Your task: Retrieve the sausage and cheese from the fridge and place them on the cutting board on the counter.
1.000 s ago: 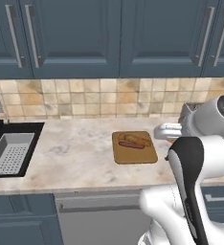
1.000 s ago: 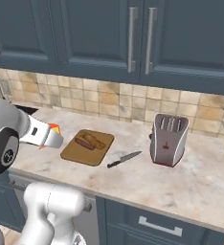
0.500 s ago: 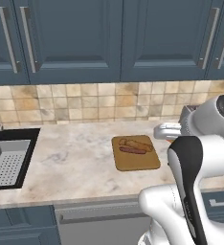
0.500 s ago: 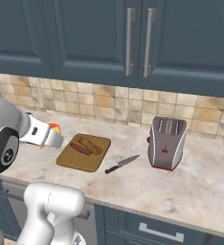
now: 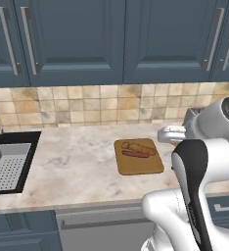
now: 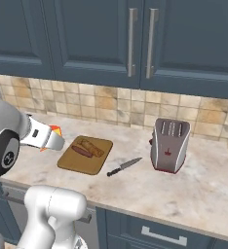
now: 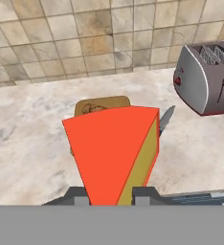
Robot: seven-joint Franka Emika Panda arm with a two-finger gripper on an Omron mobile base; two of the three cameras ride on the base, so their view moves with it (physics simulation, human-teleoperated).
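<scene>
I am holding the yellow-orange wedge of cheese with a red-orange face clamped tight in my hand. Beyond the hand, the flat brown wooden cutting board is lying on the beige marbled surface, carrying the thin dark red-brown sausage.

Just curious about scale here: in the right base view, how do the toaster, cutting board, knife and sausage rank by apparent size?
1. toaster
2. cutting board, flat, seen at a slant, so its rank against the toaster is unsure
3. knife
4. sausage
</scene>
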